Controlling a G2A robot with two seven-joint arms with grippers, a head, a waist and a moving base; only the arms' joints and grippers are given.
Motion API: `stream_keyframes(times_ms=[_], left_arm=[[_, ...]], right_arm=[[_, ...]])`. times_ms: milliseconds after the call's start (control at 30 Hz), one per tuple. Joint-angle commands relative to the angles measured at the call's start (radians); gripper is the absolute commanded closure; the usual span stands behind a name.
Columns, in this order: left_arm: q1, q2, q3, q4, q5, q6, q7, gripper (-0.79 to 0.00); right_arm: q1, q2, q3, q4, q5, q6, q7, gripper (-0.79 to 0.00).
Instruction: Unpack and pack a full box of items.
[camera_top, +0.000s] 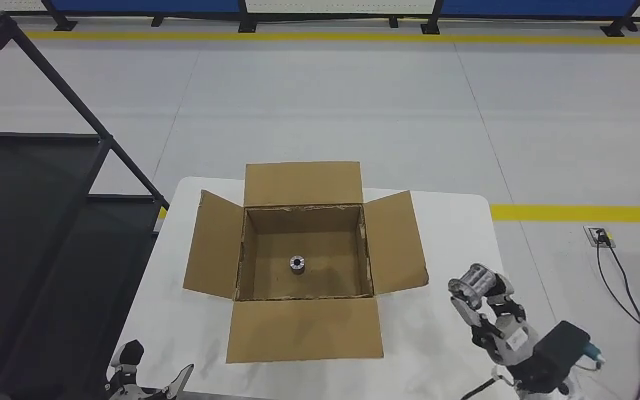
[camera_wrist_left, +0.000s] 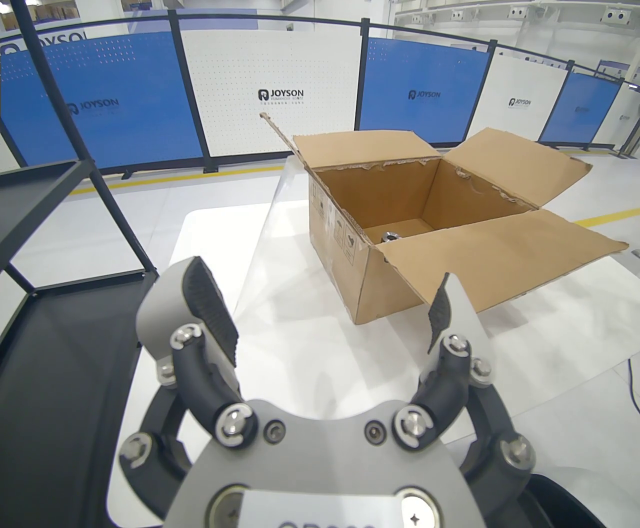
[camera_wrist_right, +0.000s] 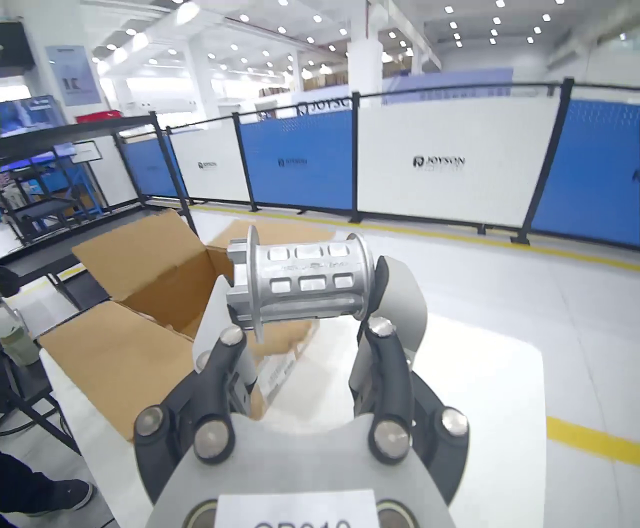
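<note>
My left gripper (camera_wrist_left: 320, 272) hovers at the tabletop's (camera_top: 430, 340) near-left corner, fingers spread wide. The open box (camera_top: 303, 183) sits mid-tabletop, one small metal part (camera_top: 297, 263) inside. Near right, my right gripper (camera_wrist_right: 310, 300) clamps a slotted metal cylinder (camera_wrist_right: 300, 280).

Left gripper (camera_wrist_left: 320, 277): fingers spread wide, empty, off the near-left corner of the box (camera_top: 300, 183).
Right gripper (camera_wrist_right: 310, 295): clamped on a metal cylinder (camera_wrist_right: 300, 260), right of the box.
</note>
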Motion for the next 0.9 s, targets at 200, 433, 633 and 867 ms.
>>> stream_keyframes(times_ms=[200, 433, 633, 867], left_arm=[[0.0, 0.0, 0.0, 0.0, 0.0, 0.0, 0.0, -0.785], [0.0, 0.0, 0.0, 0.0, 0.0, 0.0, 0.0, -0.785], [0.0, 0.0, 0.0, 0.0, 0.0, 0.0, 0.0, -0.785], [0.0, 0.0, 0.0, 0.0, 0.0, 0.0, 0.0, -0.785]], right_arm=[[0.27, -0.012, -0.319, -0.194, -0.195, 0.015, 0.555, 0.0], [0.825, -0.108, -0.743, 0.03, -0.144, 0.196, 1.106, 0.0], [1.251, -0.25, -0.991, 0.375, -0.007, 0.433, 1.411, 0.0], [1.531, -0.402, -1.18, 0.742, 0.036, 0.561, 1.72, 0.0]])
